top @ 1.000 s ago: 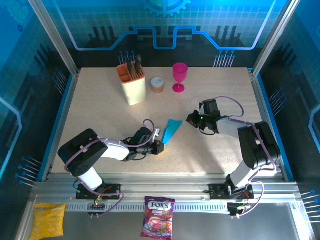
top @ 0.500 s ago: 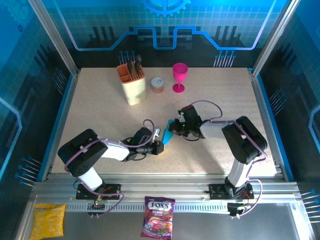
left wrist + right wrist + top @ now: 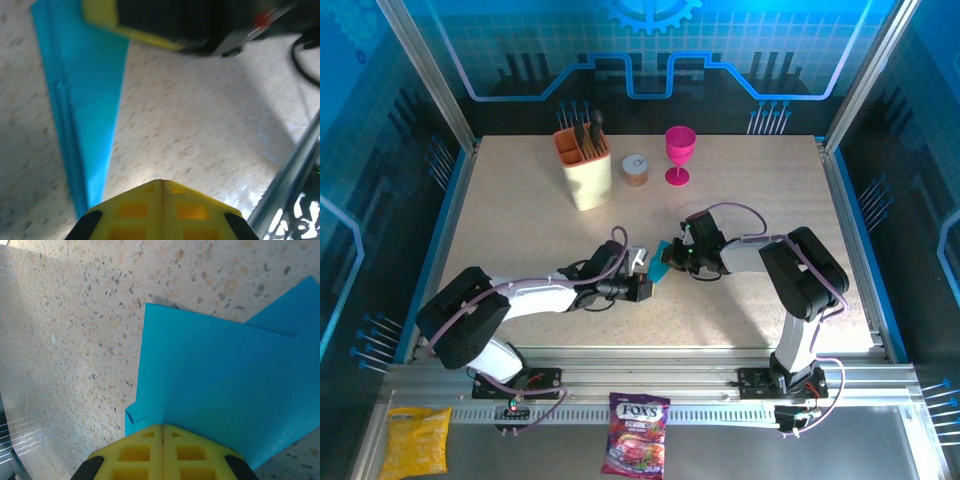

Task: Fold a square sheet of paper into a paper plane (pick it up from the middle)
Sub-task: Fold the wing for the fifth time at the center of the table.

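The paper plane (image 3: pixel 660 268) is a folded cyan-blue dart lying flat on the speckled table (image 3: pixel 520 220), mid-table between my two grippers. In the left wrist view the paper plane (image 3: pixel 85 100) runs down to a narrow point just left of my left gripper (image 3: pixel 162 181), which is shut with nothing between its yellow fingers. My right gripper (image 3: pixel 162 426) is shut too, its tips over the wide end of the paper plane (image 3: pixel 225 380), where overlapping layers show. From above, the left gripper (image 3: pixel 646 274) and the right gripper (image 3: pixel 671 253) nearly meet over the paper.
At the back stand a beige holder with utensils (image 3: pixel 584 168), a small jar (image 3: pixel 636 170) and a pink goblet (image 3: pixel 679 153). A purple candy bag (image 3: pixel 637 447) and a yellow snack bag (image 3: pixel 416 440) lie on the front ledge.
My right gripper has swung left from the table's right half onto the paper's wide end. My left arm has lifted a little beside the paper, which it now partly covers.
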You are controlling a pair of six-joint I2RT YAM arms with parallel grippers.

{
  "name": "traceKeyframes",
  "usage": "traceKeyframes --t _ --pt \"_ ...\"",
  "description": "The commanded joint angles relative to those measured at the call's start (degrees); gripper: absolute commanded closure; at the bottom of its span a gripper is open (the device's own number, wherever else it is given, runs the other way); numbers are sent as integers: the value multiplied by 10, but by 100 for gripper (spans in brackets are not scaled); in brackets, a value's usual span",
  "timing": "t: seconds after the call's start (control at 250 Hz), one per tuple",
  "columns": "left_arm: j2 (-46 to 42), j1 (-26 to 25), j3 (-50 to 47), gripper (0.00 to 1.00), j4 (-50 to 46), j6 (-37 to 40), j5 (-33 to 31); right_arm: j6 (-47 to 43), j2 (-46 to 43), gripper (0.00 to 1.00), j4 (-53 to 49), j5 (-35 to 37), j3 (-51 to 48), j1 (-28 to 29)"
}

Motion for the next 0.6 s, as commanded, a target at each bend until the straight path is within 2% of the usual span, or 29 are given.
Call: traceKeyframes --t 0.0,0.3,0.595 --pt "27 12 41 100 -42 39 34 -8 29 100 -28 23 -17 -7" --pt "129 31 82 100 -36 67 65 -6 41 100 -25 23 -19 -4" --pt "113 31 -4 100 -8 47 49 -3 52 100 -26 27 -18 -5"
